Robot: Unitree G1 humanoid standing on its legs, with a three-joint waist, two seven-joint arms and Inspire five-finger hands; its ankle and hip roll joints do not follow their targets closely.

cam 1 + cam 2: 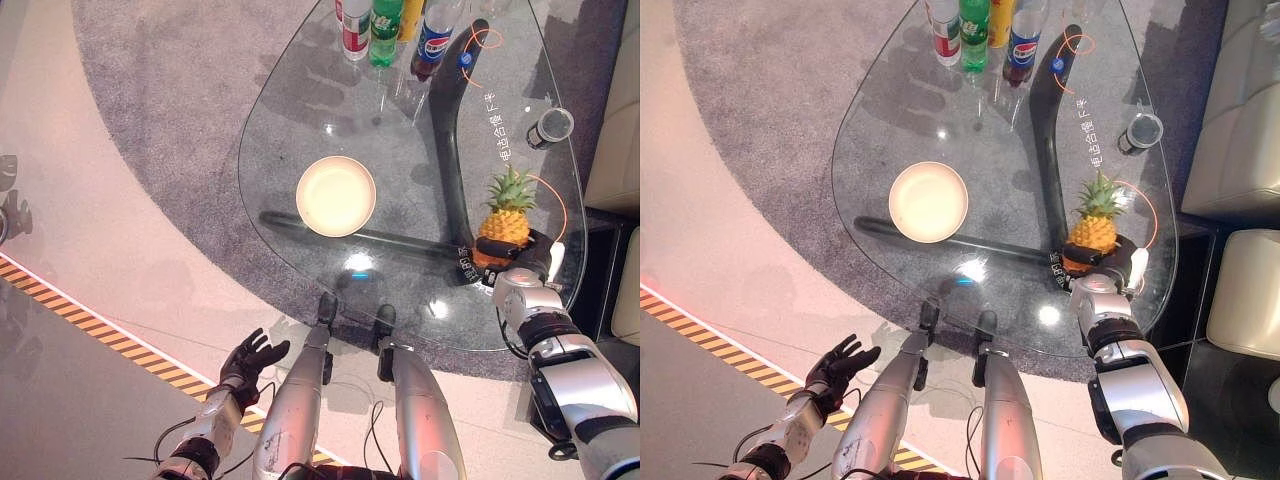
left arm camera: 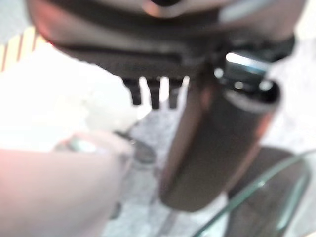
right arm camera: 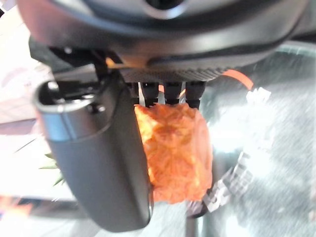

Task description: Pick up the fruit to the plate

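Note:
A pineapple with a green crown stands upright near the right edge of the glass table. My right hand is at its base, dark fingers curled round the lower part and the dark thumb across the near side. The right wrist view has the orange fruit sitting between the thumb and the fingers. A round cream plate lies empty near the table's middle, well to the left of the pineapple. My left hand hangs low beside the table's near edge, fingers spread open and holding nothing.
Several drink bottles stand at the table's far edge. A small dark cup sits at the far right, behind the pineapple. A pale sofa borders the table on the right. Yellow-black striped tape runs across the floor at left.

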